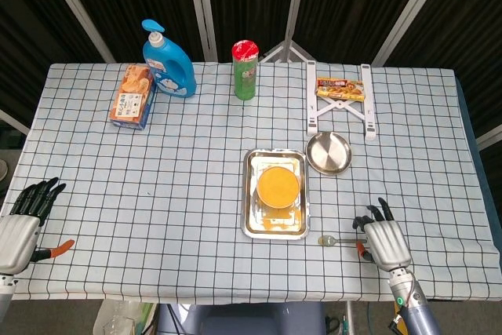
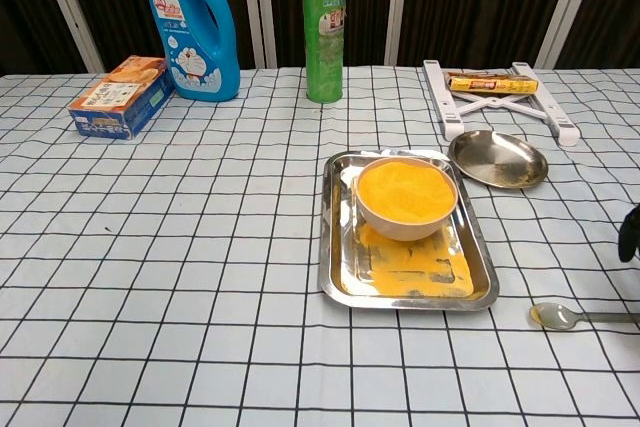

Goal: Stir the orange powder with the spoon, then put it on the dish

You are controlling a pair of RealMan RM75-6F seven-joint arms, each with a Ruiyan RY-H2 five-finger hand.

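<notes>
Showing spoon point(image 1: 336, 239) flat on tabletop point(image 1: 157, 194), right robot hand point(image 1: 384, 237) spread at its handle, gripping nothing; likely slipping in pickup; spilled powder lying in tray.

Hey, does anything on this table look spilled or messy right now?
Yes. Orange powder is spilled across the floor of the metal tray, in front of the bowl that stands in it. Everything else looks tidy.

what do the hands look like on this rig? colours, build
Both alike: left hand and right hand have silver-grey metal backs, black fingers and an orange-red part low at the side. The right wrist is grey with a small green light. The chest view shows only a black sliver.
</notes>
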